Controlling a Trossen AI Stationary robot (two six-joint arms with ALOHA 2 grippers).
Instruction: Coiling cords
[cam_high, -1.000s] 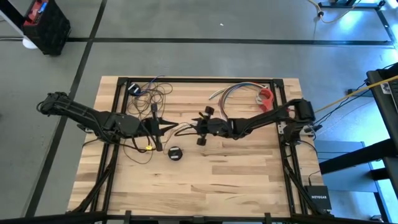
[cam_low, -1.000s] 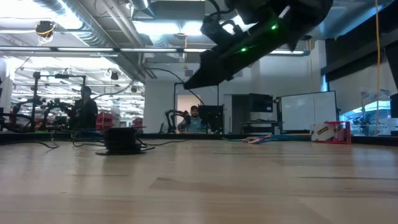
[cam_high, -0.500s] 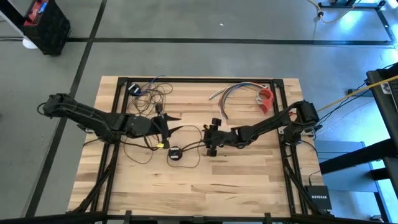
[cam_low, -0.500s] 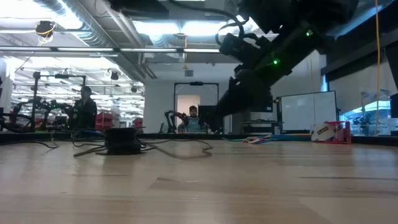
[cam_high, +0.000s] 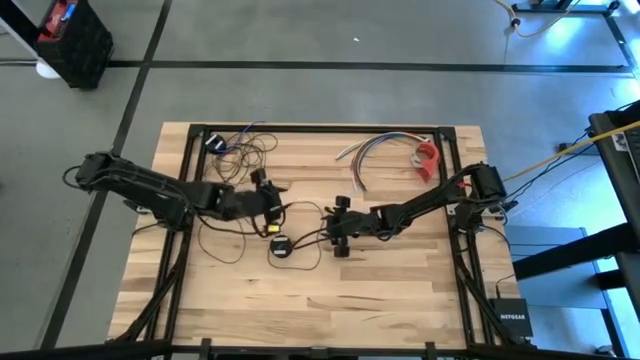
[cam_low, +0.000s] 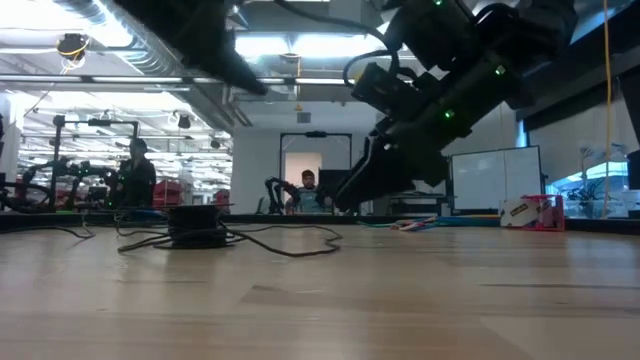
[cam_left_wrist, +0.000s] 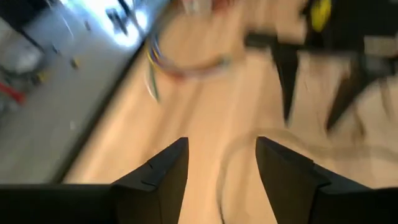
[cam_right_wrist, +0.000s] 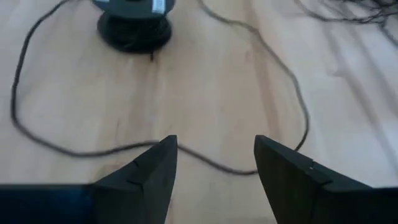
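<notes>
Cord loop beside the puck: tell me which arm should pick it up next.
Probably right. The right hand is open directly over the cord, near the puck; the left hand sits farther off.

Cord: dark brown-black, ending in a black puck. Table: light wood planks on a black frame. Wire bundle: multicoloured.
</notes>
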